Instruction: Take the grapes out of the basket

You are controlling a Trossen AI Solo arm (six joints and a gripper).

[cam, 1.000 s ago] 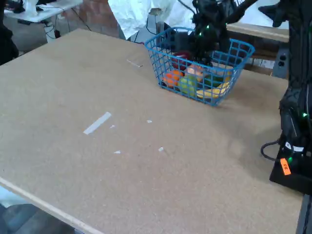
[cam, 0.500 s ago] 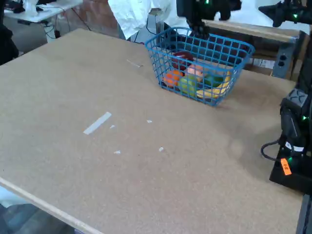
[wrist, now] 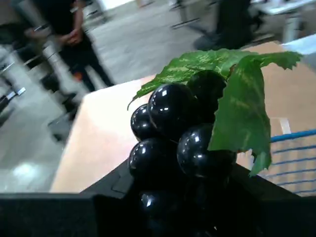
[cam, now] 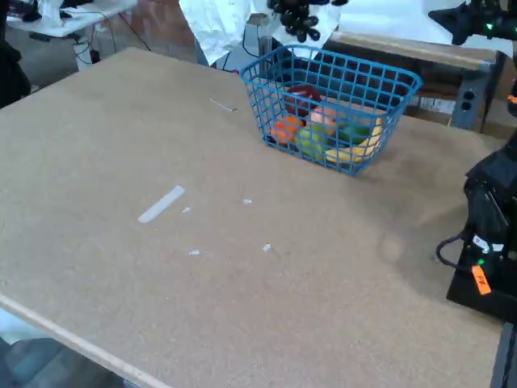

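Observation:
The grapes (cam: 294,19), a dark purple-black bunch, hang high in the fixed view, above the far left corner of the blue wire basket (cam: 404,81) and clear of its rim. In the wrist view the grapes (wrist: 170,133) fill the middle, a green leaf draped over their top. My gripper (wrist: 185,210) shows only as black bodywork under the bunch and is shut on it. In the fixed view the gripper is almost wholly cut off by the top edge. A corner of the basket (wrist: 296,148) appears at the right of the wrist view.
The basket still holds a dark red fruit (cam: 300,95), an orange one (cam: 284,128), a yellow-green one (cam: 311,140) and a yellow piece (cam: 355,152). A tape strip (cam: 161,204) lies on the brown table. The arm's base (cam: 485,242) stands at the right edge. A person (wrist: 66,29) stands beyond the table.
The gripper was down inside the basket, then rose. Now it is higher still, and the grapes hang from it above the basket's rim.

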